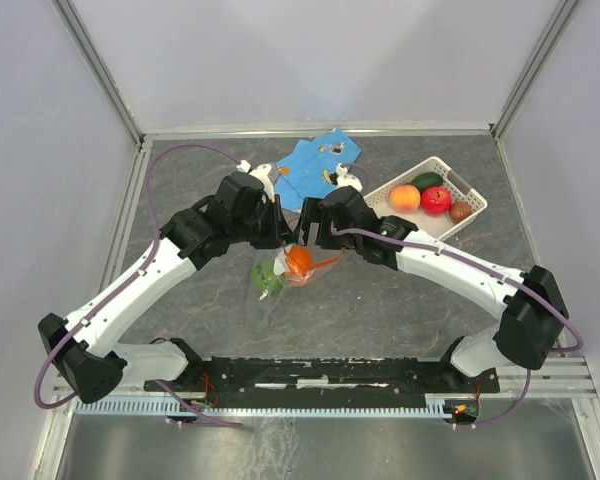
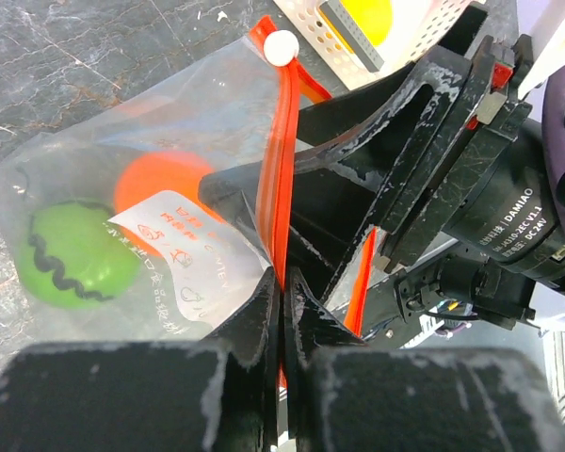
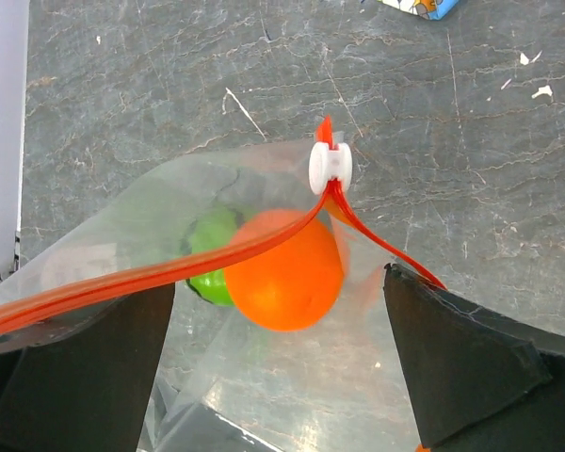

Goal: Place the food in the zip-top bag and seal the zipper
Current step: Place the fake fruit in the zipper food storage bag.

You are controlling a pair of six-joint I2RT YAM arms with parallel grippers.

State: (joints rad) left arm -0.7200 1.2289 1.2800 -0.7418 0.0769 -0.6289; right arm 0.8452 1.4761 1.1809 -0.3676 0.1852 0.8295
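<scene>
Top external first: surface and room?

Dark grey veined table [image 1: 400,300], pale blank walls [image 1: 310,60] on three sides, metal frame posts [image 1: 100,70] at the far corners. Blue patterned cloth [image 1: 315,170] at the far edge, white lattice basket [image 1: 464,182] just to its right.

Whereabouts of the food?

Split in two. Orange fruit [image 1: 299,261] and green fruit [image 1: 268,277] inside the zip-top bag [image 1: 280,290], mid-table, right under both wrists. Peach-coloured fruit [image 1: 405,198], red apple [image 1: 436,200], dark green piece [image 1: 427,181] and brown piece [image 1: 461,211] in the basket, well apart from the bag.

State of the left gripper [image 2: 282,282]?

Pinched tight on the orange-red zipper [image 2: 281,160], pads [image 2: 254,320] with no gap but the strip itself. White label [image 2: 184,254] on the bag just beside the pinch; white slider [image 2: 282,47] up at the far end of the strip.

And the right gripper [image 3: 277,279]?

Spread wide, clamping nothing. Zipper forked at the slider: one strand off over one finger [image 3: 85,367], the other strand down to the tip of the opposite finger [image 3: 461,358], seemingly touching it. Mouth of the bag unsealed there, orange fruit right behind the fork.

Anything hidden or hard to make out?

Plenty. Bag itself nearly lost from above, only a faint glint of film below the wrists. Its bottom cut off in the right wrist view. Label print too blurred to read. Right finger inside the bag's mouth or merely against it? Impossible to tell.
</scene>
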